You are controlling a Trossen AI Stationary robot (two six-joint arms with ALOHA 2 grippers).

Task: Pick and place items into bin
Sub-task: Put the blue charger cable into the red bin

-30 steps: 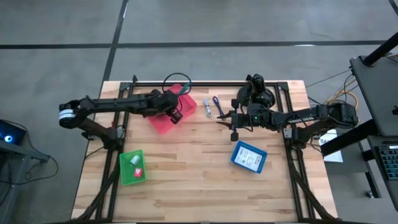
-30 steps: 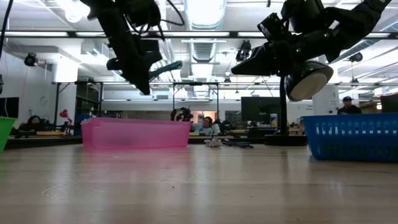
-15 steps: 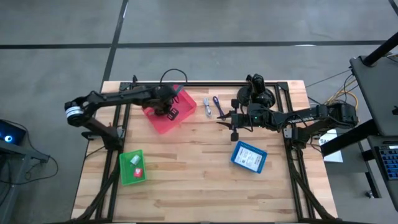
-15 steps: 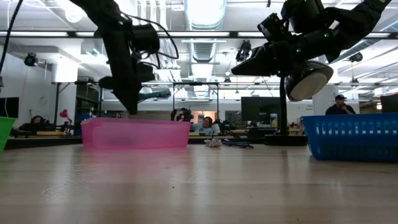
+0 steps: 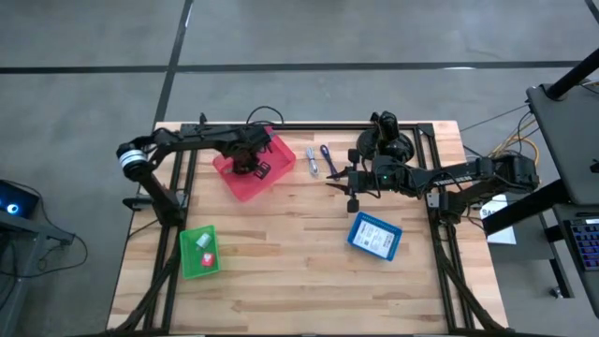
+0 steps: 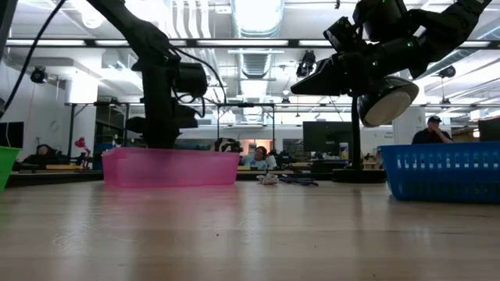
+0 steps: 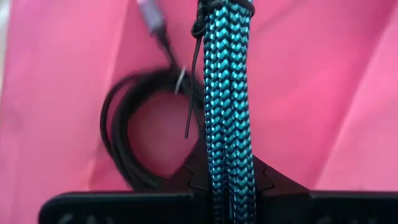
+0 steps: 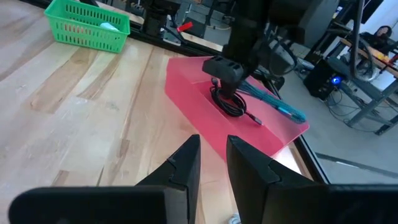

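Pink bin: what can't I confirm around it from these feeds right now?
- Low view: pink bin wall hides its contents and the left gripper's tip.
- Left wrist view: teal braided cable is cut off by the frame's edge.
- High view: the left arm hides part of the bin's inside.

Overhead looks straight down, low camera level across — both wrist views share the pink bin [image 8: 236, 118].

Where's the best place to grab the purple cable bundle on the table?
Take the purple cable bundle at its middle from straight above, closing across its narrow width. It lies flat on the table, with a pale cable bundle close alongside.
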